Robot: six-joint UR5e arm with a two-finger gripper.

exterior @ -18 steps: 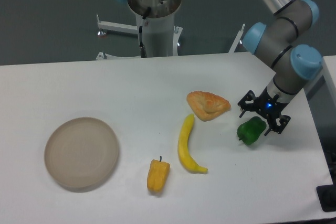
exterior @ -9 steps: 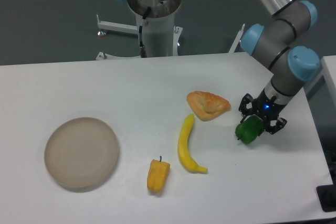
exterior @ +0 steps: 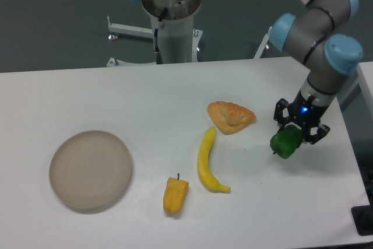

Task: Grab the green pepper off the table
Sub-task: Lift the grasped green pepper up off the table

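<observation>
The green pepper (exterior: 285,143) is small, glossy and bright green, at the right side of the white table (exterior: 116,91). My gripper (exterior: 297,134) is shut on the green pepper from above, its black fingers (exterior: 281,115) on either side of it. The pepper appears raised slightly off the tabletop, and has shifted right of where it lay. The grey and blue arm reaches down to it from the upper right.
A croissant (exterior: 231,115) lies left of the gripper. A yellow banana (exterior: 207,160) and a yellow-orange pepper (exterior: 175,195) lie in front of it. A round beige plate (exterior: 90,169) sits at the left. The table's right edge is close to the gripper.
The open fingers closed around the green pepper. The gripper then moved a little right and up with the pepper in it.
</observation>
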